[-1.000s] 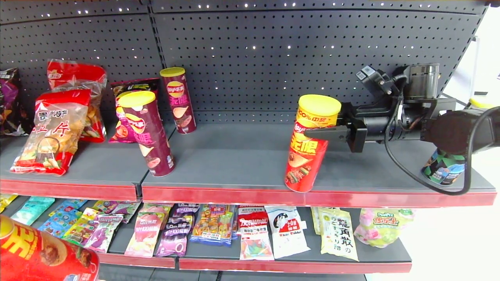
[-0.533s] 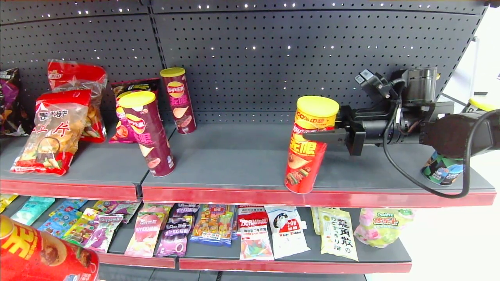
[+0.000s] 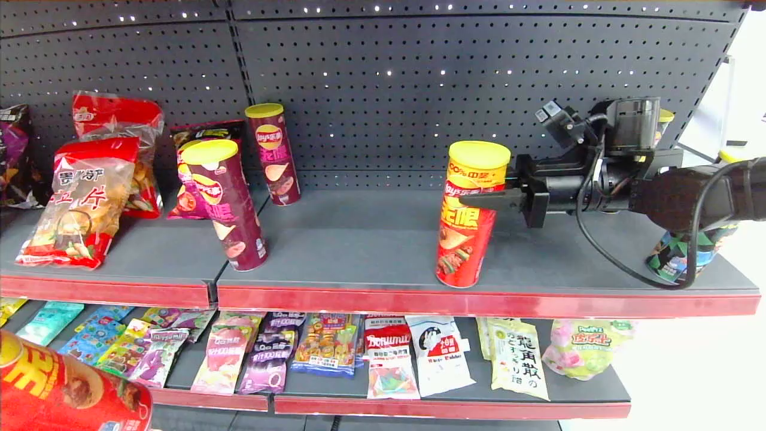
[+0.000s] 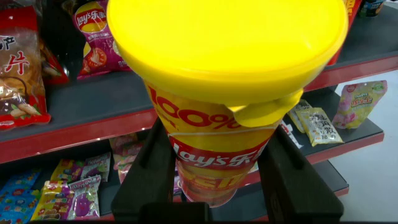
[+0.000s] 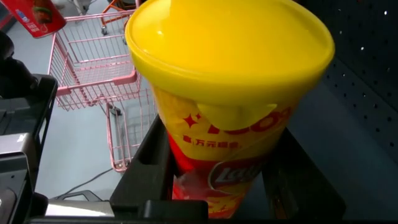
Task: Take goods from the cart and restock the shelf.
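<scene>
At seven o'clock in the head view, nearest the camera, a red cylindrical chip can with a yellow plastic lid (image 3: 66, 389) is pinched between the fingers of the left gripper (image 4: 217, 186). Farther in, at three o'clock, the right gripper (image 3: 479, 199) clamps a second red yellow-lidded chip can (image 3: 467, 239). It is slightly tilted, with its base near the front edge of the grey metal upper shelf (image 3: 371, 251). At the back, at eleven o'clock, a maroon yellow-lidded chip can (image 3: 275, 158) stands before the dark pegboard wall (image 3: 419, 90).

Right arm (image 3: 688, 194): held out level, forearm pointed to the left. Right gripper (image 3: 479, 199): clamped on can (image 3: 464, 245) just under its top. Left gripper (image 4: 211, 180): closed on second can (image 4: 217, 143) near its top, fingers (image 4: 146, 174) set either side
</scene>
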`<state>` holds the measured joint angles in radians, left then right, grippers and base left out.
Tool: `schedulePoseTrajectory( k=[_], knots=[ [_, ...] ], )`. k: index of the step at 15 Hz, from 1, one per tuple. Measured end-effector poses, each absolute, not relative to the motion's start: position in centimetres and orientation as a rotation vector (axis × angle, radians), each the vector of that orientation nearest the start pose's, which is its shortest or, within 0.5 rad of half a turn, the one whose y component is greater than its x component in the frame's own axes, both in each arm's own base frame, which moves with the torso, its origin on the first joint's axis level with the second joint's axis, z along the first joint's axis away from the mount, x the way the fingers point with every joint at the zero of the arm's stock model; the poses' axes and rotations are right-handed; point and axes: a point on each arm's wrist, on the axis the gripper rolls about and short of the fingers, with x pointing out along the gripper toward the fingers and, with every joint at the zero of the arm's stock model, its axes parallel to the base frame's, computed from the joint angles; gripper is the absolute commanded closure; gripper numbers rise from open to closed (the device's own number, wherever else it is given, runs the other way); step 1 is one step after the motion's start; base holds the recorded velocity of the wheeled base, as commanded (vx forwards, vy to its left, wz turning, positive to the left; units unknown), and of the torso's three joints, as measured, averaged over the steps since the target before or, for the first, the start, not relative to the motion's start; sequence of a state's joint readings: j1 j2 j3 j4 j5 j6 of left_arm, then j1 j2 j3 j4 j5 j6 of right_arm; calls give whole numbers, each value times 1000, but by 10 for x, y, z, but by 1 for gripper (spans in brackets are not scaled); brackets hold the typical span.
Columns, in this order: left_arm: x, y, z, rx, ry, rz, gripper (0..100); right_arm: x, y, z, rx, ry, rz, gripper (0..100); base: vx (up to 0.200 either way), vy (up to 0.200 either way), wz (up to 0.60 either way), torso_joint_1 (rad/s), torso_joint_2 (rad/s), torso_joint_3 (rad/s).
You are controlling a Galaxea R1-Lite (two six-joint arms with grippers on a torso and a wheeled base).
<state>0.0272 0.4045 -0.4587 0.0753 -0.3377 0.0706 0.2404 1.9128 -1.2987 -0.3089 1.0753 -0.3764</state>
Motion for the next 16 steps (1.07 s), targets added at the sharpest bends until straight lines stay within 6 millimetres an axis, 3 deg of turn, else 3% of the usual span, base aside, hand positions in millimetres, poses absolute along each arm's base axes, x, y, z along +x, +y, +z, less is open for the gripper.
schedulePoseTrajectory(
  k=[10, 16],
  knots=[
    [-3, -8, 200, 65, 16, -312, 100, 359, 113, 204, -191, 66, 1355, 100, 0, 0, 0, 0, 0, 0],
    [-3, -8, 198, 63, 25, -313, 100, 370, 115, 231, -160, 31, 1327, 100, 0, 0, 0, 0, 0, 0]
  ],
)
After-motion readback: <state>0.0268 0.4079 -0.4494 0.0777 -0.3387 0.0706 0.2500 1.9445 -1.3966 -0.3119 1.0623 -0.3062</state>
